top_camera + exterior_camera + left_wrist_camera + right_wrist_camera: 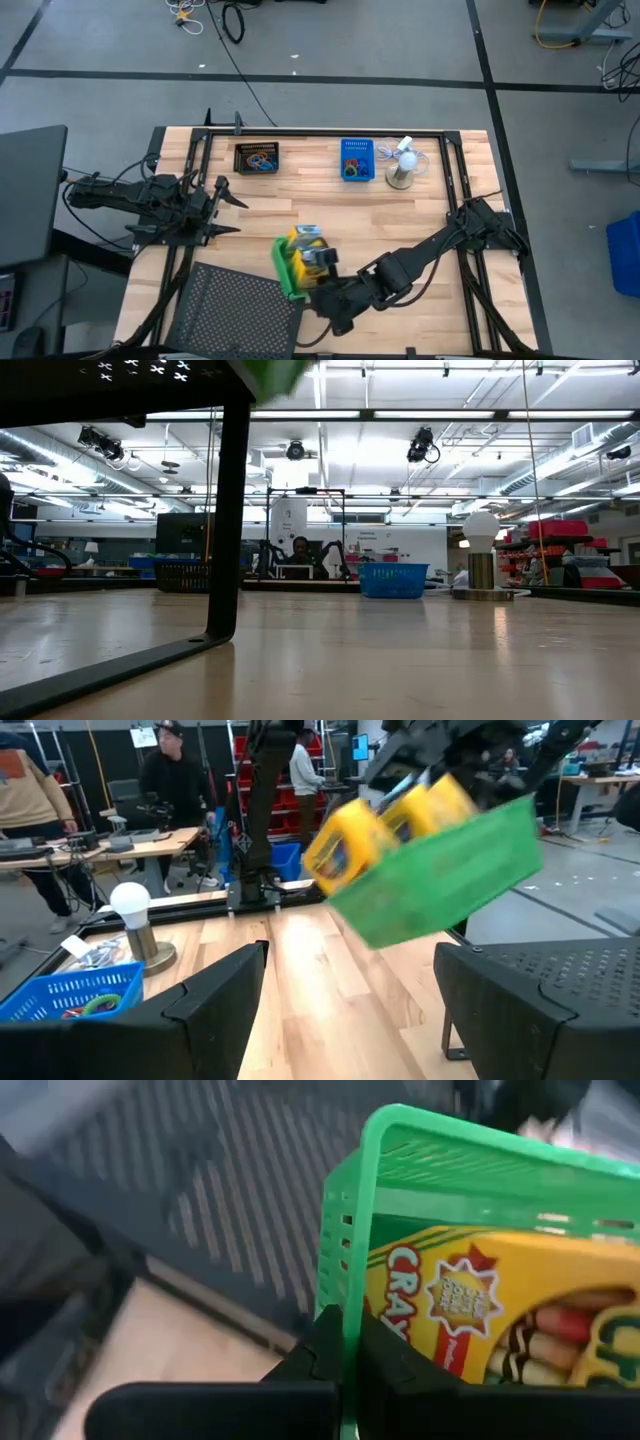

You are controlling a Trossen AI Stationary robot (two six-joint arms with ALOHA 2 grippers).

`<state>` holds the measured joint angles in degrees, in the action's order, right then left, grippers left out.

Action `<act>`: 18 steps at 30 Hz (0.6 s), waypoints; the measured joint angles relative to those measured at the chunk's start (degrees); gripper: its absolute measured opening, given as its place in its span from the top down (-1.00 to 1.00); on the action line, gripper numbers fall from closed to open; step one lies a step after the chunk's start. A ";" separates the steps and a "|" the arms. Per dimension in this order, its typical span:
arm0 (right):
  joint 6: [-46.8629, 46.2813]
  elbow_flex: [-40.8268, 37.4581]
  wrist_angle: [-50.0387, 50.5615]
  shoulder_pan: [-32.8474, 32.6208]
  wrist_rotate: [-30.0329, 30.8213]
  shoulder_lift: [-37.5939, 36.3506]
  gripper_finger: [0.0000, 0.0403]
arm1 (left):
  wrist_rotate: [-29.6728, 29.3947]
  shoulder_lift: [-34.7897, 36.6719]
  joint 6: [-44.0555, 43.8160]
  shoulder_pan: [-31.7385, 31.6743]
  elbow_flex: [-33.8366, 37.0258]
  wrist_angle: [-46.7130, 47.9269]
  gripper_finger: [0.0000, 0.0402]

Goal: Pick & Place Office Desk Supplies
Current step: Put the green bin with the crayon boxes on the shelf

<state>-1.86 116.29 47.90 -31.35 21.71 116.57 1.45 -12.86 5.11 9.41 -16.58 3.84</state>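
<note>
A green bin [289, 268] hangs tilted in the air over the table's near middle, with a yellow crayon box [311, 249] inside it. My right gripper [318, 292] is shut on the bin. In the left wrist view the bin [440, 880] floats above the wood, yellow boxes [345, 845] showing over its rim. My left gripper [225, 206] stands open at the table's left, nothing between its fingers [215, 1005]. My right gripper pinches the green bin's side wall [335, 1295] just below its rim, one finger inside the bin against the crayon box [470, 1320] and one outside. The fingers slant down at it from the table's right. The bin is lifted clear and tilted.
A large black mesh tray [236, 311] stands on legs [230, 520] at the near left, right beside the lifted bin. Along the far side stand a black bin [257, 157] with coloured loops, a blue bin [356, 160] and a small white lamp. People show in the room beyond.
</note>
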 joint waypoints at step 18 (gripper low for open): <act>2.83 0.02 -5.30 -1.42 -5.86 2.14 0.97 | -0.77 0.00 0.51 0.00 0.02 -0.15 -0.51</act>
<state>0.97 116.31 42.60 -32.77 15.85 118.72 0.69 -12.86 5.63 9.41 -16.56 3.68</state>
